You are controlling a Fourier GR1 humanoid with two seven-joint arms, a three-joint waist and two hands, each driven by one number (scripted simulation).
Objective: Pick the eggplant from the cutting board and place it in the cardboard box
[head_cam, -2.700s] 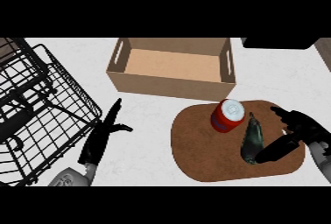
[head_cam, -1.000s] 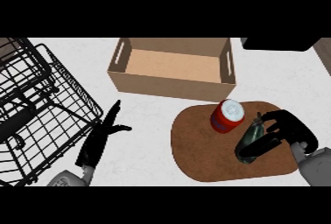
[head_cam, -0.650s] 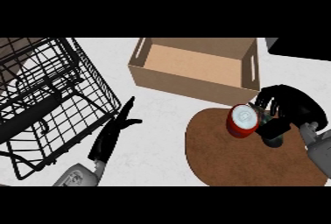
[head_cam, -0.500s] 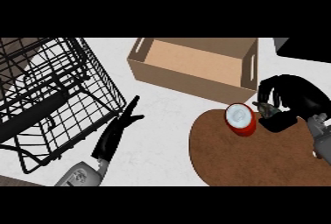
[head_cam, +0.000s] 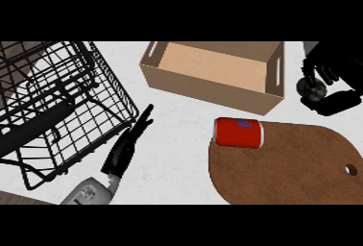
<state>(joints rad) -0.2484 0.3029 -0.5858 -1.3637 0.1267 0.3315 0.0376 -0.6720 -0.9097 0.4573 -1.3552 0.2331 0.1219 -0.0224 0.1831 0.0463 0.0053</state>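
Note:
The open cardboard box (head_cam: pixel 212 72) stands at the back centre, and its inside shows nothing. My right hand (head_cam: pixel 332 61) is raised just to the right of the box, fingers curled round the dark eggplant (head_cam: pixel 312 88), whose greyish end shows below the fingers. Both are off the brown cutting board (head_cam: pixel 291 168), which lies at the front right. My left hand (head_cam: pixel 126 146) rests open on the counter at the left, fingers straight and pointing away.
A red can (head_cam: pixel 239 133) lies on its side at the board's far-left edge, close to the box's front wall. A black wire basket (head_cam: pixel 56 110) fills the left side, next to my left hand.
My right hand has lifted the eggplant off the board and carried it back, beside the box's right wall. The red can, upright before, now lies on its side. The left hand stayed put.

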